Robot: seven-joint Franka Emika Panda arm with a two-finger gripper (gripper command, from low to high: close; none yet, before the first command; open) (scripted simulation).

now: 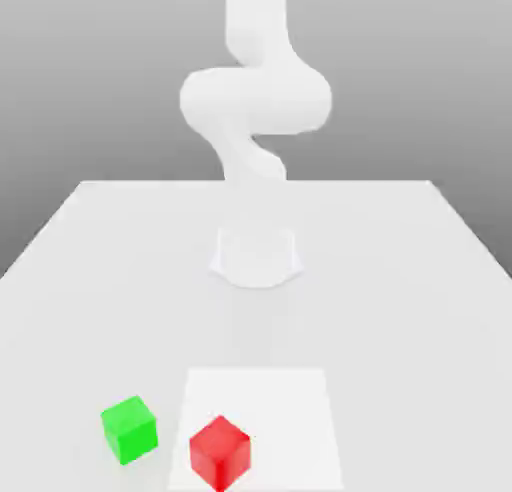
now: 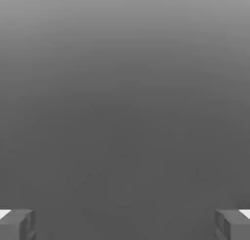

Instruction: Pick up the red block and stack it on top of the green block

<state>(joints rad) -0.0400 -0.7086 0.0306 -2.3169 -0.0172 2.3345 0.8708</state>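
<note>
Red block waiting, claw spread and unladen
The red block (image 1: 220,453) sits on the pale square (image 1: 290,410), toward its seven o'clock in the exterior view; the green block (image 1: 130,430) lies near, at the red's nine to ten. The gripper (image 2: 125,225) is released, fingers wide apart. Reaching seems in hand; next, lower over red, aligned to its turned faces.

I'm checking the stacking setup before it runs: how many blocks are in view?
2: a green cube block on the pale table, and a red cube block on the white square.
</note>
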